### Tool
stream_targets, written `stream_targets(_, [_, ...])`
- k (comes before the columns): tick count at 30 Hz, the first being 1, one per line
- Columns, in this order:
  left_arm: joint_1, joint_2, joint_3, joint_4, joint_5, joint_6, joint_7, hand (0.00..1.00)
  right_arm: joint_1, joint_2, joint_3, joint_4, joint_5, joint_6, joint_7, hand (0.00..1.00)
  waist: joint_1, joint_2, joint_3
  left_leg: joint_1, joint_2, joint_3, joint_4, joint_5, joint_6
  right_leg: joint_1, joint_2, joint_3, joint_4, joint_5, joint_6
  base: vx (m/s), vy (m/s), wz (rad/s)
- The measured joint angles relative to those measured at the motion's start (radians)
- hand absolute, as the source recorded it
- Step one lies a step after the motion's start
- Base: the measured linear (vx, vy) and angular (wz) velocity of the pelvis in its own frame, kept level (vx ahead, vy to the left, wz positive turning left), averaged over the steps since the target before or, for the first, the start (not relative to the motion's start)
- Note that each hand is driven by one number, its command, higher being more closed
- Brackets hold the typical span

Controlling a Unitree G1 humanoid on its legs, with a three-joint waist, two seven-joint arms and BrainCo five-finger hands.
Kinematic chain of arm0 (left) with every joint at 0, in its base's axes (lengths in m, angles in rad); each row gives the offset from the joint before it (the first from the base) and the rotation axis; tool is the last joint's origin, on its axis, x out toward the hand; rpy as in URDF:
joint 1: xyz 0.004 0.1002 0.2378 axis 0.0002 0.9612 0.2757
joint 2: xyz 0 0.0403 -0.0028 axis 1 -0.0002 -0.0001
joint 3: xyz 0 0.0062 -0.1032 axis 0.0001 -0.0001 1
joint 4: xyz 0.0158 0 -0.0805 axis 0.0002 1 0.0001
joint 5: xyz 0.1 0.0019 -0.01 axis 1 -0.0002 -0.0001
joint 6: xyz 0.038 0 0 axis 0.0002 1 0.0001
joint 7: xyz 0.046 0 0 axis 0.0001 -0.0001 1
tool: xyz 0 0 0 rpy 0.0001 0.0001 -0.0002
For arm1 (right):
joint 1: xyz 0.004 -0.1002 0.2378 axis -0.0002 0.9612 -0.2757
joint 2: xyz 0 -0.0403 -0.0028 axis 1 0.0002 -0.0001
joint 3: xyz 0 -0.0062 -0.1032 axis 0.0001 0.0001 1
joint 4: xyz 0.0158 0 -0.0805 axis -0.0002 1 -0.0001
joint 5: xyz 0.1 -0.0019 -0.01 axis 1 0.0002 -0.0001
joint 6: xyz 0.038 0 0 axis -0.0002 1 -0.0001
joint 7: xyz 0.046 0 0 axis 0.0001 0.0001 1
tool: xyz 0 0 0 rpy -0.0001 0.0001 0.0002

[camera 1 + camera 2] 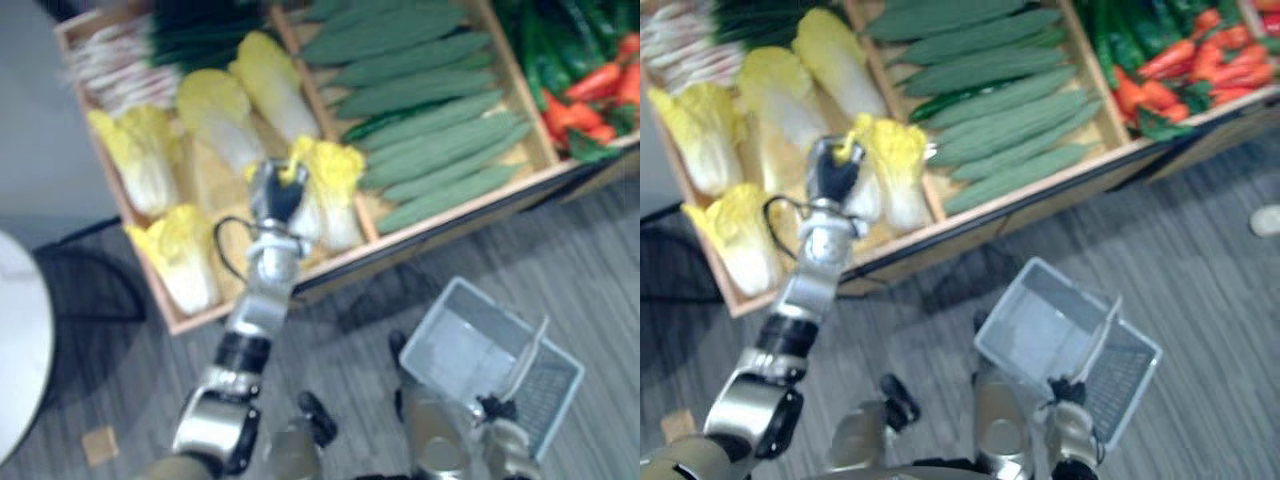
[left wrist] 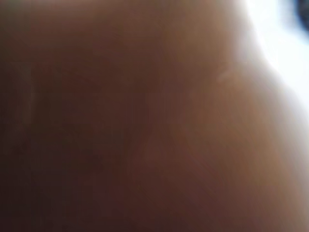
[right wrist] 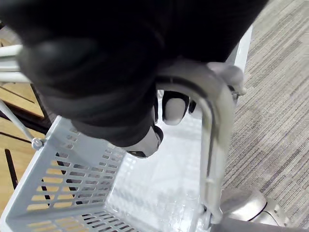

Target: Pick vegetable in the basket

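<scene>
grey basket (image 1: pixel 458 345) held by right robot hand (image 3: pixel 146 138).

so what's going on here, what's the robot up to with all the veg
The robot's left hand is reaching into the wooden crate of napa cabbages, right at one cabbage next to the divider. It has a grip on the cabbage. Its right hand is curled round the handle of a grey plastic basket, held low in front of the stand. The basket has nothing in it, so no vegetable has gone in yet.
</scene>
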Motion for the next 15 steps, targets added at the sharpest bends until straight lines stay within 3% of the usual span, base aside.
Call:
stream_targets(1, [0.054,-0.001,0.016,-0.029,0.0,-0.012,0.019,1.0,0.01,-0.019,0.011,0.007,-0.001,0.0,0.002,1.0,0.011,0.022,-0.018,0.009,-0.003,-0.132,0.012,-0.047,-0.038,0.002,0.042,0.039,0.001,0.0,0.001,0.01,0.11,-1.29])
stream_targets(2, [0.072,-0.01,0.016,-0.03,0.002,-0.013,0.019,1.0,0.03,-0.022,0.011,0.008,-0.003,0.0,0.002,1.0,0.011,0.033,-0.038,0.026,-0.003,-0.168,-0.007,-0.068,-0.067,0.0,0.056,0.053,-0.001,0.005,0.009,0.04,0.156,-0.95])
stream_targets(4, [0.09,-0.039,0.018,-0.049,0.005,-0.015,0.019,1.0,0.072,-0.011,0.009,0.008,-0.004,0.0,0.003,1.0,-0.004,0.014,-0.068,0.07,-0.012,-0.128,-0.068,-0.081,-0.079,-0.001,0.056,0.055,-0.003,0.01,0.016,0.05,0.094,-0.18])
stream_targets(6, [0.137,-0.034,0.023,-0.125,0.005,-0.017,0.027,1.0,0.097,0.028,0.007,0.016,-0.003,0.003,0.001,1.0,-0.007,-0.035,-0.106,0.119,-0.032,-0.07,-0.147,-0.081,-0.08,-0.011,0.05,0.076,0.001,0.017,0.025,-0.01,0.07,-0.32])
stream_targets(8, [0.154,-0.034,0.034,-0.169,0.005,-0.019,0.05,1.0,0.102,0.038,0.009,0.016,-0.003,0.0,0.0,1.0,-0.005,-0.054,-0.118,0.139,-0.049,-0.035,-0.157,-0.083,-0.077,-0.02,0.041,0.076,0.011,0.029,0.029,-0.06,0.051,-0.61])
stream_targets(9, [0.182,-0.036,0.06,-0.209,0.009,-0.019,0.056,1.0,0.096,0.035,0.008,0.012,-0.003,-0.003,0.0,1.0,0.013,-0.052,-0.12,0.151,-0.053,0.009,-0.151,-0.081,-0.071,-0.044,0.041,-0.016,0.027,0.085,-0.035,-0.1,0.039,-0.79])
stream_targets(10, [0.192,-0.038,0.069,-0.219,0.011,-0.019,0.056,1.0,0.094,0.033,0.009,0.011,-0.003,-0.004,0.001,1.0,0.015,-0.051,-0.122,0.149,-0.053,0.019,-0.15,-0.078,-0.066,-0.047,0.043,-0.043,0.022,0.105,-0.058,-0.14,0.032,-1.06])
stream_targets(11, [0.237,-0.048,0.116,-0.273,0.015,-0.019,0.057,1.0,0.082,0.024,0.01,0.013,-0.004,-0.004,0.002,1.0,0.023,-0.042,-0.128,0.15,-0.039,0.059,-0.16,-0.06,-0.039,-0.043,0.048,-0.176,-0.025,0.181,-0.14,-0.14,-0.032,-1.07])
stream_targets(12, [0.284,-0.069,0.191,-0.327,0.023,-0.019,0.058,1.0,0.067,0.013,0.004,0.02,-0.006,-0.01,0.001,1.0,0.035,-0.035,-0.123,0.19,-0.045,0.123,-0.191,-0.06,-0.038,-0.094,0.02,-0.403,0.211,-0.031,-0.188,-0.11,-0.025,-1.08])
stream_targets(13, [0.318,-0.084,0.225,-0.352,0.028,-0.017,0.058,1.0,0.06,0.004,0.001,0.028,-0.009,-0.014,0.0,1.0,0.031,-0.037,-0.124,0.221,-0.062,0.154,-0.208,-0.063,-0.035,-0.098,-0.019,-0.513,0.336,-0.131,-0.193,-0.08,-0.003,-1.01])
stream_targets(14, [0.395,-0.115,0.276,-0.404,0.035,-0.015,0.061,1.0,0.061,-0.01,-0.013,0.048,-0.011,-0.014,-0.003,1.0,0.027,-0.055,-0.134,0.258,-0.104,0.187,-0.201,-0.071,-0.03,-0.071,-0.073,-0.677,0.402,-0.198,-0.216,-0.1,0.064,-1.25])
stream_targets(15, [0.472,-0.147,0.337,-0.463,0.035,-0.015,0.079,1.0,0.058,-0.034,0.001,0.057,-0.032,-0.016,0.002,1.0,0.044,-0.037,-0.139,0.271,-0.108,0.224,-0.192,-0.081,-0.014,-0.045,-0.049,-0.742,0.348,-0.156,-0.235,-0.15,0.052,-1.58])
